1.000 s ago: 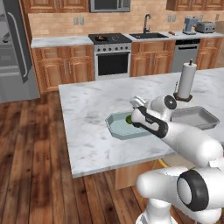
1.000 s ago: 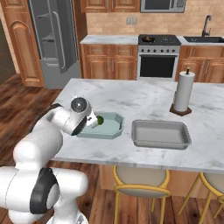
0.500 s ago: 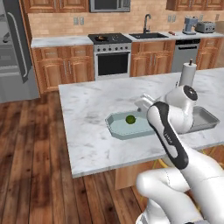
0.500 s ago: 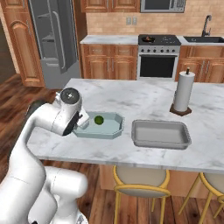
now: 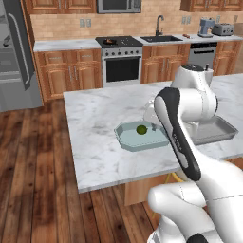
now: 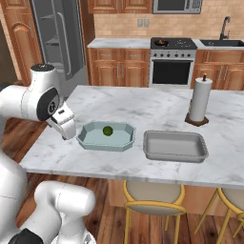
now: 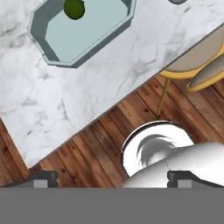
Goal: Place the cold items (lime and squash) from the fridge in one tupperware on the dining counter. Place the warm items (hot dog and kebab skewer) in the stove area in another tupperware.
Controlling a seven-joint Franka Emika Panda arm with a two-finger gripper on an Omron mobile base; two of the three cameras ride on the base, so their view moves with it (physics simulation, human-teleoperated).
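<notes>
Looking from the left base view, a lime [image 5: 141, 129] lies inside a pale blue-green tupperware [image 5: 124, 137] on the marble dining counter [image 5: 97, 118], toward the counter's near edge; the lime rests in the far half of the container, apart from its walls. A grey tupperware [image 5: 223, 130] stands just beside it, toward the counter's right edge, partly hidden by the white arm, which bends across the front of both containers. Against the back wall are a stove [image 5: 119, 58], a sink [image 5: 160, 37] and a fridge [image 5: 16, 54]. From the right base view, the same lime [image 6: 108, 130] sits in the blue-green tupperware [image 6: 86, 138], and the grey tupperware [image 6: 175, 153] is next to it, the two not touching; a paper towel roll [image 6: 199, 99] stands upright behind the grey one, nearer the counter's far edge. The hand hangs by the counter's left edge, close to the blue-green container's left end. In the hand view, the gripper [image 7: 112, 178] shows its two dark tips set far apart with nothing between them, so it is open and empty; it looks down past the counter's edge at the wooden floor [image 7: 92, 144], with the blue-green tupperware [image 7: 43, 37] and lime [image 7: 74, 8] near the top and a yellow-framed stool [image 7: 194, 70] at the right.
</notes>
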